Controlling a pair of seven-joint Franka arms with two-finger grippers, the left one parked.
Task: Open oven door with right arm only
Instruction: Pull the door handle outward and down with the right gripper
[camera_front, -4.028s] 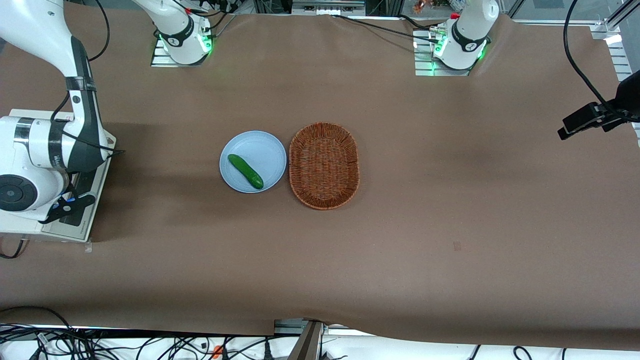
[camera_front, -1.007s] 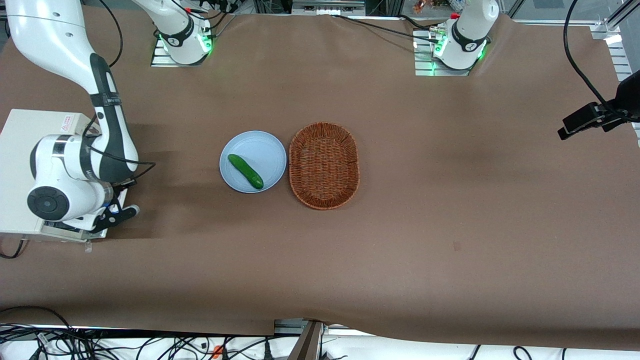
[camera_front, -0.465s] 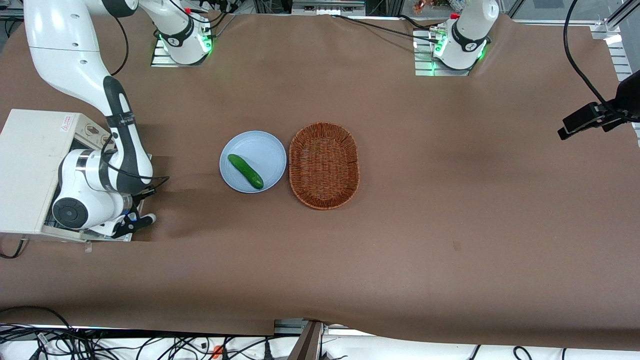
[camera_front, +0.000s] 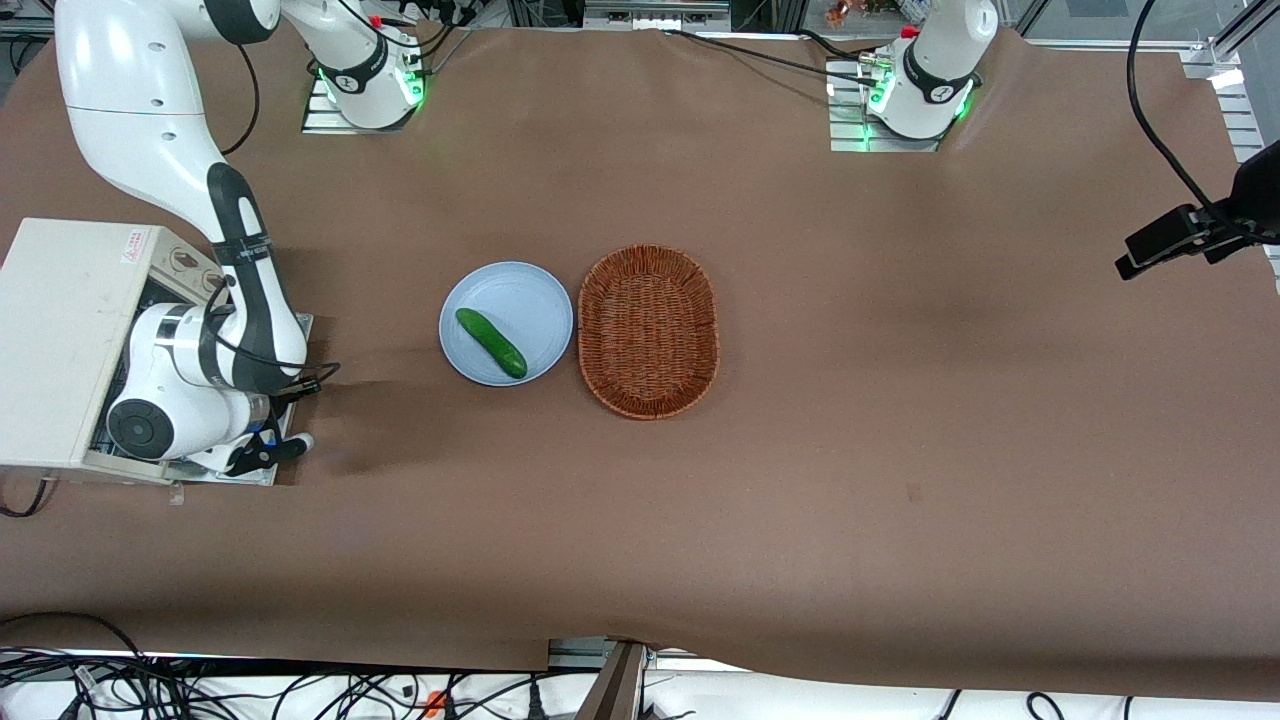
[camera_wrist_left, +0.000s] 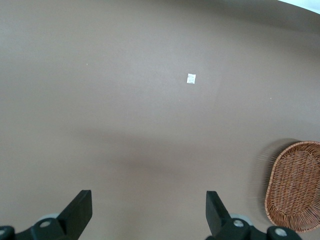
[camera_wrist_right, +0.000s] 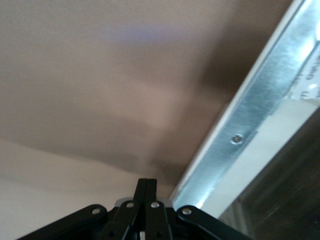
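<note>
Down at the left edge of the front view, the oven sits on the brown surface at the working arm's end, its cream top showing a red-marked sticker. The right arm bends down over the oven's open side, and its wrist covers most of the oven door, which lies lowered and roughly flat just above the surface, only its silver edge showing past the arm. The claw hangs low at the door's outer edge, farther from the front camera than the wrist. In the right wrist view the claw has its two fingers pressed together with nothing between them, and the door's metal frame with a screw runs diagonally just beside it, dark glass next to the frame. Near mid-frame a blue plate carries a cucumber, and a wicker basket lies just beside the plate.
</note>
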